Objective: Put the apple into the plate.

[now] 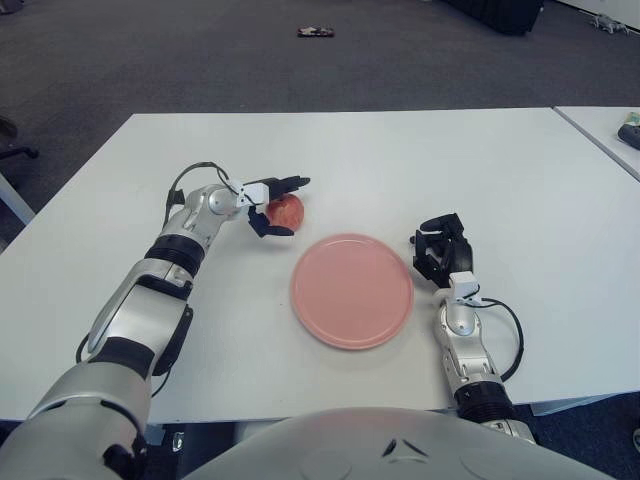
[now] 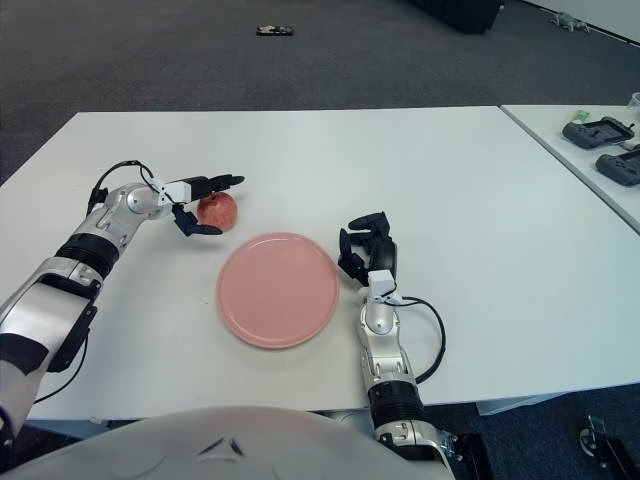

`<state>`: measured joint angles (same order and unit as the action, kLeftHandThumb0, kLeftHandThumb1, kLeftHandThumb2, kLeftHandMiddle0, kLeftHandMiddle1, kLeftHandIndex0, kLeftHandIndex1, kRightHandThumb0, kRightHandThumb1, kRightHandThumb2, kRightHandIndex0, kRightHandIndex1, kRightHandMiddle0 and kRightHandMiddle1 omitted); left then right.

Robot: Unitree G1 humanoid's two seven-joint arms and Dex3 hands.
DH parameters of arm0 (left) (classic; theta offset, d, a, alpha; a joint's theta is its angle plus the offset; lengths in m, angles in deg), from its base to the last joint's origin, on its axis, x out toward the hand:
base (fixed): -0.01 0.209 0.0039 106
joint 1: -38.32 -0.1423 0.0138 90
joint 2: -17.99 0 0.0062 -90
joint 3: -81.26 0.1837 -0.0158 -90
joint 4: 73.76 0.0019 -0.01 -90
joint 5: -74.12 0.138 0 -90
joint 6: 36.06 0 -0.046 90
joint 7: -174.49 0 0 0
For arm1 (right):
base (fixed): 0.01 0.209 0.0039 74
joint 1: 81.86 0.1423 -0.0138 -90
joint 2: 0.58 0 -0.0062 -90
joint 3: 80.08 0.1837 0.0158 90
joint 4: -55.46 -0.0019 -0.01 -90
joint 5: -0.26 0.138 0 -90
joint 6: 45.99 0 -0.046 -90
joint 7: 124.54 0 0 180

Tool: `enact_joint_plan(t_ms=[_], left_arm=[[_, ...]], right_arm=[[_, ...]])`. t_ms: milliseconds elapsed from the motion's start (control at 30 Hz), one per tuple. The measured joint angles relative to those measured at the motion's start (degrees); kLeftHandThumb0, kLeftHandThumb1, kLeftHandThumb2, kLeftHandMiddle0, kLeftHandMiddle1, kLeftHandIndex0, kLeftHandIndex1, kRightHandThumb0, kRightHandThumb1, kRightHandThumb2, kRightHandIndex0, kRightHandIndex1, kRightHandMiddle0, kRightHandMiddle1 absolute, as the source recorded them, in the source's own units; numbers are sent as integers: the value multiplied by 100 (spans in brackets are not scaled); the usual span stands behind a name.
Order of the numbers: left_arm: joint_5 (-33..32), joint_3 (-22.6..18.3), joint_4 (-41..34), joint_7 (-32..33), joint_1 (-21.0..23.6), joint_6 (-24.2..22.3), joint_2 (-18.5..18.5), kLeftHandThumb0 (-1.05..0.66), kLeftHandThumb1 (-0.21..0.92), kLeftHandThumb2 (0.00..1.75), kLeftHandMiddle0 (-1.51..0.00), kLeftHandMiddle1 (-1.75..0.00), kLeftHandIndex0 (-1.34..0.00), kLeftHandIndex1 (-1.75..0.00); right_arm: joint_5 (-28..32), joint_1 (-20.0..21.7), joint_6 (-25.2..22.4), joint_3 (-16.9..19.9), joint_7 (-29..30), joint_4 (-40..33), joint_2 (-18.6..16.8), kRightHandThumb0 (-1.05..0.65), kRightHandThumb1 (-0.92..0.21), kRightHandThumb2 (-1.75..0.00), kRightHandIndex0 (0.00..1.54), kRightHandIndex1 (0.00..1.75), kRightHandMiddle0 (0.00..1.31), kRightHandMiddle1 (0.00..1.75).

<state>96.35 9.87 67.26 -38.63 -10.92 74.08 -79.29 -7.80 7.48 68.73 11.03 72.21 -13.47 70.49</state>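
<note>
A red apple sits on the white table, just up and left of the empty pink plate. My left hand reaches in from the left and straddles the apple. One dark finger stretches over its top and the thumb lies at its near side. The fingers are spread and do not close on the fruit. My right hand shows beside the plate's right rim, fingers curled, holding nothing.
A second table at the far right carries dark controllers. A small dark object lies on the carpet beyond the table. The table's near edge runs just below the plate.
</note>
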Motion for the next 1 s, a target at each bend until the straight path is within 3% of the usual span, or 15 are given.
enact_joint_plan(t_ms=[600,1000], left_arm=[[245,207,-187,546,-192,322,12,-86,38,82,0,0,0,-9],[1012,630,420,2400,-155,675,250,-93,50,75,0,0,0,-1]], right_arm=[[37,-34,152,23,-6,17,-7,-37,-72,-81,58,126,32,175],[48,-53,153,44,-5,-1,-26,-37,-71,-82,59,126,32,175]])
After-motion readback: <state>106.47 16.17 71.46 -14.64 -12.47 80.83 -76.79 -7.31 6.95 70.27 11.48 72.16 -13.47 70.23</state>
